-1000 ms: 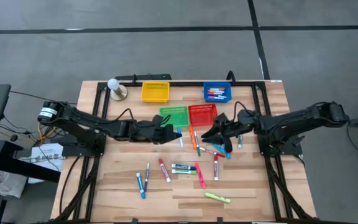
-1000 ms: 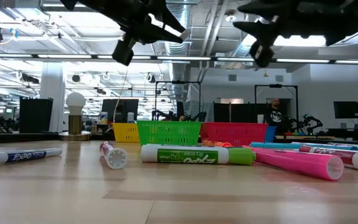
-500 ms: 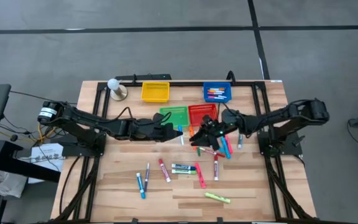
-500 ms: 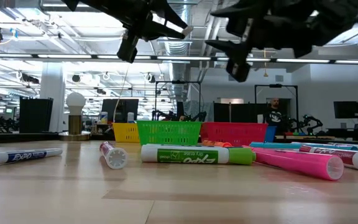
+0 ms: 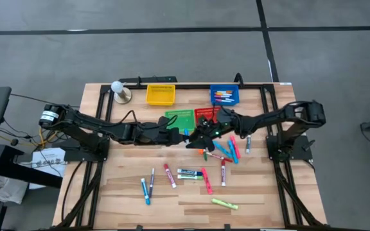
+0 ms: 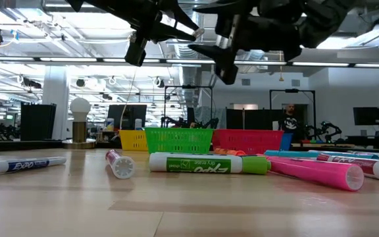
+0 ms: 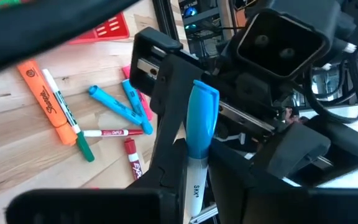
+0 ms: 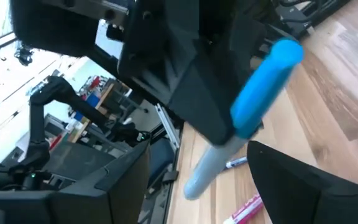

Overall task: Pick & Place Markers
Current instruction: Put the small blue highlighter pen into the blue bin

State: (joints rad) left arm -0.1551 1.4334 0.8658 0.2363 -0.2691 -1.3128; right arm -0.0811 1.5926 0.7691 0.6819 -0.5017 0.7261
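Markers are mostly still scattered over the wooden table (image 5: 121,192), but the one I care about is a white-barreled marker with a blue cap (image 7: 201,134), and it's up in the air above the middle of the table, just in front of the green basket (image 5: 180,117) and red basket (image 5: 207,115). My left gripper (image 5: 184,133) is pinching it by the barrel, fingers pressed tight on it, with the blue cap sticking out crosswise toward the baskets at the back. My right gripper (image 5: 195,139) sits right up against it, nose to nose, jaws spread wide, and from its wrist cam the white barrel end hangs between its two dark fingers (image 8: 291,180), though I can't tell if either one is actually touching it. From the low cam both grippers hang well above the tabletop, close together. On the table beneath and to the right of them there's a cluster: an orange marker (image 7: 42,102), a thin green-tipped one, a couple of light blue markers (image 7: 114,106) crossed over a pink one, plus a red one. More lie nearer the front edge, including a yellow-green marker (image 5: 224,204) off by itself. A few are already in the blue basket (image 5: 225,95) at the back, and the yellow basket (image 5: 160,95) sits to its left.
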